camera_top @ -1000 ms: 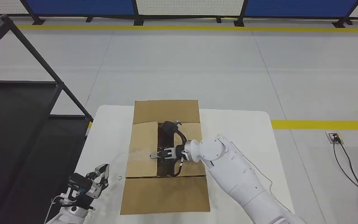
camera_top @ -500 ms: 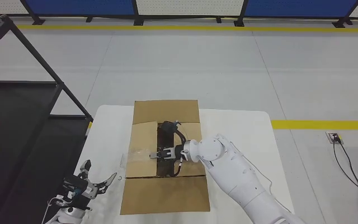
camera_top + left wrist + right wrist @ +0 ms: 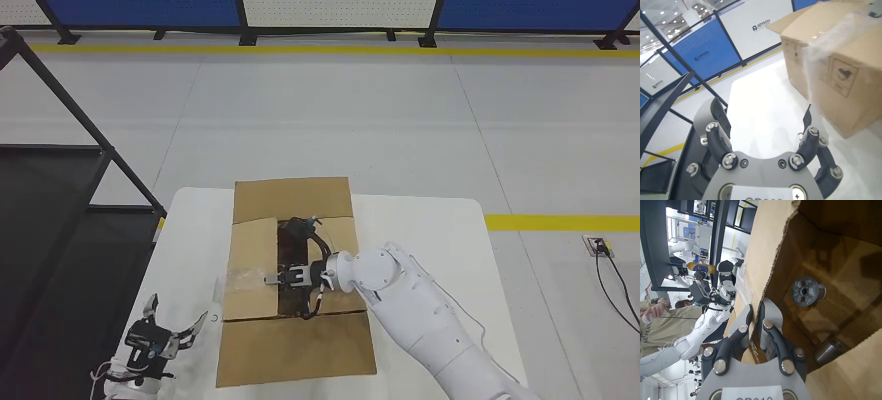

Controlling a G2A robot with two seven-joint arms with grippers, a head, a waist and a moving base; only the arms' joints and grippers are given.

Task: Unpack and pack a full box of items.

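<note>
**Q:** Top view: what changed?
**A:** The left gripper [image 3: 172, 330], lower left, has spread its fingers. The box [image 3: 290, 350], at centre, has skewed slightly. Unpacking has probably barely begun.

**Q:** Wrist views?
**A:** Left: jaws wide and empty; what looks like clear film [image 3: 821, 49] drapes the box. Right: the right gripper [image 3: 756, 309] pinches the box flap [image 3: 761, 256]; a grey spool [image 3: 806, 292] lies inside.

**Q:** Surroundings?
**A:** White table [image 3: 430, 240]; blue panels [image 3: 140, 12] along the top edge.

This is an industrial robotics test hall: a wide pale grey sealed floor [image 3: 400, 120] marked with yellow painted lines [image 3: 560, 221] is fenced by blue-and-white partition panels [image 3: 140, 12] on black feet. A high ceiling with rows of round lights [image 3: 662, 12], black metal framing [image 3: 128, 208], a white rounded surface [image 3: 440, 225] and another white robot arm [image 3: 683, 246] at a workstation behind all point to the same.
</note>
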